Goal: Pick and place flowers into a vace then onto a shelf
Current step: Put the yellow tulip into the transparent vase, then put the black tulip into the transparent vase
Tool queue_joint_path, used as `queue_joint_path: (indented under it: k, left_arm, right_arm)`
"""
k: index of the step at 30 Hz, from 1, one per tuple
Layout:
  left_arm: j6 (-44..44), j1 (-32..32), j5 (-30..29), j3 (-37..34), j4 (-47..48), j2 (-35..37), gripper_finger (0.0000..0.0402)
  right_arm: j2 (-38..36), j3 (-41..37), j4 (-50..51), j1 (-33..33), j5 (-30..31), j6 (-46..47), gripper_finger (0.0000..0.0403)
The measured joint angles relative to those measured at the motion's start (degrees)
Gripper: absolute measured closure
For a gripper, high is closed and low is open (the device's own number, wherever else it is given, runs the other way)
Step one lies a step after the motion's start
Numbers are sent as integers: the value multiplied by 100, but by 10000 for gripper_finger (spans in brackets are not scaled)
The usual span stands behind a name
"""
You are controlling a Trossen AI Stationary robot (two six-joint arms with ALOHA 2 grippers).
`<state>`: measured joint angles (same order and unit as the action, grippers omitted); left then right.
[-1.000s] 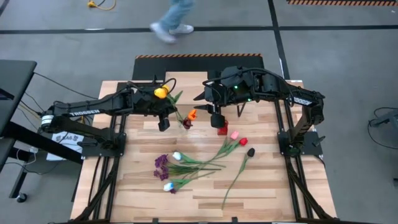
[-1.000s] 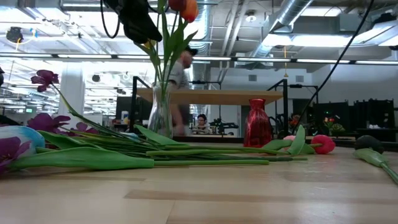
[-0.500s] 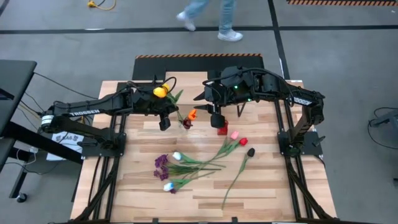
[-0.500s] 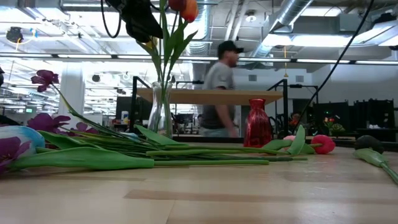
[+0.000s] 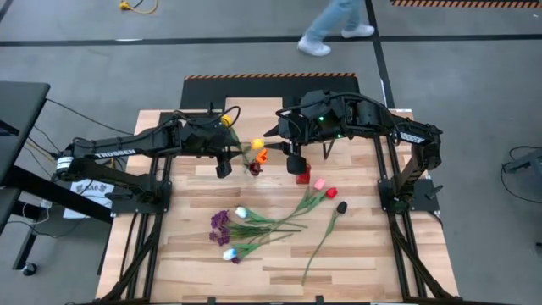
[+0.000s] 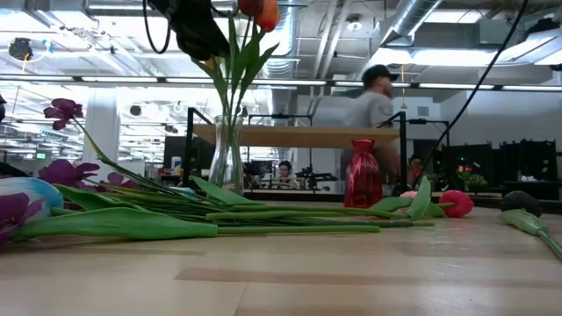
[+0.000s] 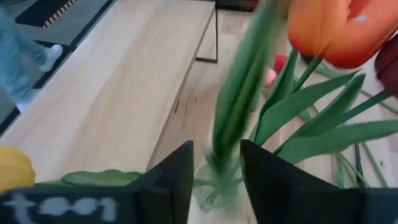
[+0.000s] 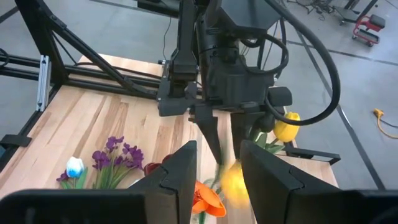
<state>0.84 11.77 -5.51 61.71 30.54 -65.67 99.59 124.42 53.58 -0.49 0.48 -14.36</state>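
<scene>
Grey floor surrounds the plank table [image 5: 195,254] from above, a person's legs [image 5: 334,21] crossing at the far edge, and the left arm, lettered "TROSSEN", stretches in with the left gripper [image 5: 223,163] beside the glass vase [image 5: 253,169] of flowers, while the right gripper [image 5: 294,163] hangs over the red vase [image 5: 302,176], loose tulips [image 5: 271,222] lying nearer the front. At table height, stems [image 6: 230,61] stand in the glass vase before the shelf [image 6: 299,135], a person passing behind. Left wrist: its fingers [image 7: 171,180] stand parted, a blurred stem free between them; right wrist: its fingers [image 8: 177,177] apart, holding nothing.
</scene>
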Motion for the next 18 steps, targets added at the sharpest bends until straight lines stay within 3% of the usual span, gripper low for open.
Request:
queue_joint_path:
  k: [7, 18]
  left_arm:
    - [-44, -13, -119, 0, 237, 23, 238]
    - [-195, -59, -116, 268, 443, 801, 232]
  right_arm:
    - [0, 0, 0, -1, 0, 1, 287]
    - [-4, 0, -9, -28, -6, -109, 287]
